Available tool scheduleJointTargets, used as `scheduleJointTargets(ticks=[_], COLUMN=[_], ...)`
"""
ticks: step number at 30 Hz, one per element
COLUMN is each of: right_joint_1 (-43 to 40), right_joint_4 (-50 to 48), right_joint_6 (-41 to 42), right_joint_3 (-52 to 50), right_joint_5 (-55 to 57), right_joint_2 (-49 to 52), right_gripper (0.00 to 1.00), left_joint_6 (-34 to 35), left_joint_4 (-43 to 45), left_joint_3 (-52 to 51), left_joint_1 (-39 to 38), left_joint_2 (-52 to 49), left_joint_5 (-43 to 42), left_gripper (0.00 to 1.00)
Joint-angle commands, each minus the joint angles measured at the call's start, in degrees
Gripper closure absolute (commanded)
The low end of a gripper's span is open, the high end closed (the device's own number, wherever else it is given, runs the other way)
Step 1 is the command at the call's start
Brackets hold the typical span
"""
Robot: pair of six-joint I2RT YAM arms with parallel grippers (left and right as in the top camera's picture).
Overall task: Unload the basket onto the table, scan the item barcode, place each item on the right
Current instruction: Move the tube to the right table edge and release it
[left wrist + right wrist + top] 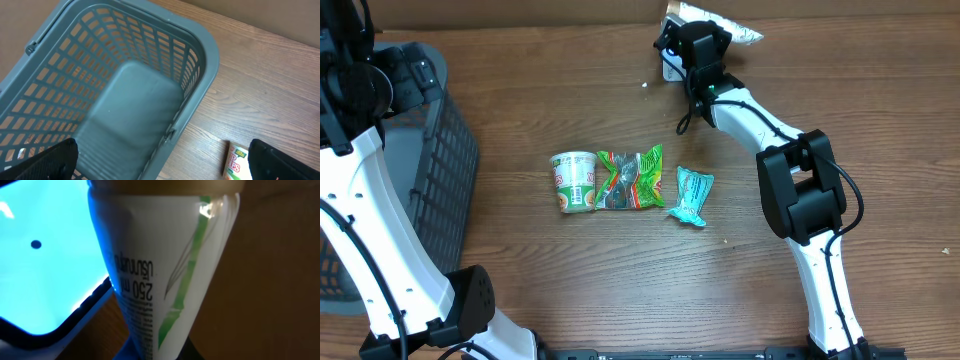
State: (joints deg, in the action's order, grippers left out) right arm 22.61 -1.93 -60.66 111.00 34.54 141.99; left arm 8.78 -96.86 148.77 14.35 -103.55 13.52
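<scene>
Stock on the wooden table (550,290) is recorded from the near edge outward. At table centre three items lie in a row. A noodle cup (574,182) lies on its side toward 9 o'clock, and a green packet (631,178) is in the middle, touching it. A teal packet (690,195) lies just beside that, toward 3 o'clock. None of the three is held. At 9 o'clock a grey slatted basket (455,150) stands at the table's left edge. The left gripper (165,162) hangs above it, fingers (47,162) spread to full width with nothing between them. Its wrist view also catches a corner of the noodle cup at 5 o'clock, outside the basket rim. The right arm extends from 5 o'clock across to 12 o'clock at the far edge. There the right gripper (698,50) is clamped tight on the middle of a white pouch (160,265) with a gold top and a green bamboo drawing. In the right wrist view the pouch shows print reading "250 ml" and sits just beside a lit cyan screen (40,265) at 9 o'clock. Its lower edge overlaps the screen's dark frame. Contact between pouch and screen cannot be confirmed.
</scene>
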Motion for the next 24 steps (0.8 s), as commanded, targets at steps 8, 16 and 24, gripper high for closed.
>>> scheduleJointTargets(ticks=[8, 16, 24], right_joint_1=[-0.31, -15.28, -40.98], right_joint_4=[36.68, 71.91, 64.89], right_joint_6=[41.64, 82.25, 98.97], right_joint_3=[1.62, 1.57, -11.93], right_joint_5=[-13.2, -34.86, -41.72], right_joint_2=[-26.53, -42.38, -38.05], right_gripper=[0.96, 0.96, 0.96], left_joint_6=[-0.87, -0.87, -0.87], left_joint_4=[0.07, 0.07, 0.07], left_joint_3=[0.11, 0.11, 0.11], left_joint_1=[-0.02, -0.02, -0.02], left_joint_2=[-0.22, -0.22, -0.22], left_joint_5=[-0.04, -0.04, -0.04], left_gripper=[0.0, 0.0, 0.0])
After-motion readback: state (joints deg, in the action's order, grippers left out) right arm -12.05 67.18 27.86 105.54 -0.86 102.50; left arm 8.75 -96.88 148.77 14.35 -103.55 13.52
